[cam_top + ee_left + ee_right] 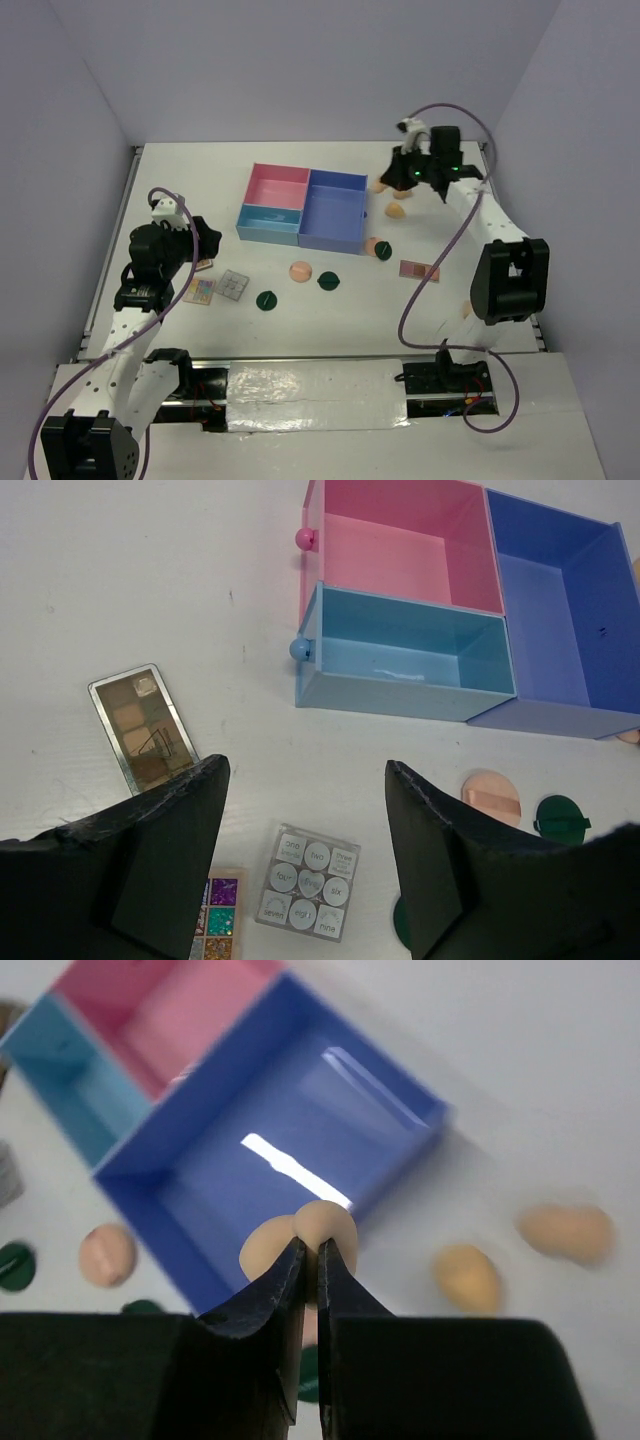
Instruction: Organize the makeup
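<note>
White bench, lavender walls. Your left hand hung open over a clear palette, its pans lettered "one" to "nine". Your right hand pinched a peach sponge by the tray's blue compartment. Loose sponges beyond it were blurred. Other makeup lay around the tray.

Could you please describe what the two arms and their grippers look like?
The left arm and right arm have white links, black joint housings and looping purple cables. The left gripper and right gripper have black wedge-shaped fingers. Small green lights glow near the right wrist.
</note>
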Tool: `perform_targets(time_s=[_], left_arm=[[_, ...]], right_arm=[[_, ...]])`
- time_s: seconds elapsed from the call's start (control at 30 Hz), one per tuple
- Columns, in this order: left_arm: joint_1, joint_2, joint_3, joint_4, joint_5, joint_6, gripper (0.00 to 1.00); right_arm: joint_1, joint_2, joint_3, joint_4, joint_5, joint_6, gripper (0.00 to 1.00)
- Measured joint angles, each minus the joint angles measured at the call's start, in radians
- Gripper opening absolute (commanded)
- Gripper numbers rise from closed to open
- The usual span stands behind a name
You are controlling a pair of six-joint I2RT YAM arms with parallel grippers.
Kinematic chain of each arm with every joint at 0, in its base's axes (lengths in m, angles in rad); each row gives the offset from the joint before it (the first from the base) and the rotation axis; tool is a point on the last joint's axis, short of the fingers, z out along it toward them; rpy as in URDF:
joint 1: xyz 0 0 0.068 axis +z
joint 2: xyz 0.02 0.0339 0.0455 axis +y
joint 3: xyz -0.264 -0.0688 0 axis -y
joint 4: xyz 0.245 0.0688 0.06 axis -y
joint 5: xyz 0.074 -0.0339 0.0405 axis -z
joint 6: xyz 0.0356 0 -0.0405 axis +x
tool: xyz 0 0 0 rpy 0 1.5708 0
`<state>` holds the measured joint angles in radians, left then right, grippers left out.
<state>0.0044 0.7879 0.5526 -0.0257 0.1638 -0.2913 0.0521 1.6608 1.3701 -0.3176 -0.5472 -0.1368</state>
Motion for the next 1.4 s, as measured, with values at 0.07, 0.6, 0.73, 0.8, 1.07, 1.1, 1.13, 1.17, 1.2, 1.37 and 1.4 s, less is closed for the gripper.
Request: perform_targets(time_s=[0.07,0.6,0.73,0.8,1.07,1.1,1.13,1.17,1.2,1.37,1.4], left_arm=[[0.000,0.000,0.000,0.000,0.001,0.000,0.76],[0.000,-0.039,0.000,-0.001,-0.008,-0.001,0.79],[0.000,-0.039,0.000,-0.001,-0.011,-0.002,0.80],[0.000,-0.038,0.000,-0.001,-0.011,-0.002,0.80],[0.000,-0.024,0.000,-0.001,-0.010,-0.002,0.80],[0.000,-0.021,0.000,-0.002,-0.010,-0.002,0.81],[0.000,-0.019,0.000,-0.001,-0.010,-0.002,0.81],[0.000,-0.018,0.000,-0.002,-0.010,-0.002,0.81],[0.000,-0.017,0.000,-0.002,-0.010,-0.002,0.81],[0.000,-0.014,0.000,-0.006,-0.001,-0.004,0.81],[0.000,-0.011,0.000,-0.009,0.002,-0.005,0.80]], right_arm=[[0.101,0.000,0.000,0.007,-0.019,-0.047,0.06],[0.499,0.489,0.563,0.010,0.171,-0.105,0.25],[0.519,0.525,0.565,0.000,0.219,-0.111,0.32],[0.524,0.534,0.566,0.001,0.230,-0.115,0.33],[0.528,0.565,0.576,0.008,0.259,-0.130,0.78],[0.528,0.571,0.578,0.010,0.262,-0.132,0.79],[0.528,0.575,0.579,0.010,0.265,-0.132,0.80],[0.528,0.577,0.580,0.009,0.266,-0.134,0.80],[0.528,0.579,0.581,0.010,0.267,-0.134,0.81],[0.518,0.580,0.618,-0.029,0.249,-0.139,0.94],[0.513,0.575,0.626,-0.039,0.233,-0.145,0.91]])
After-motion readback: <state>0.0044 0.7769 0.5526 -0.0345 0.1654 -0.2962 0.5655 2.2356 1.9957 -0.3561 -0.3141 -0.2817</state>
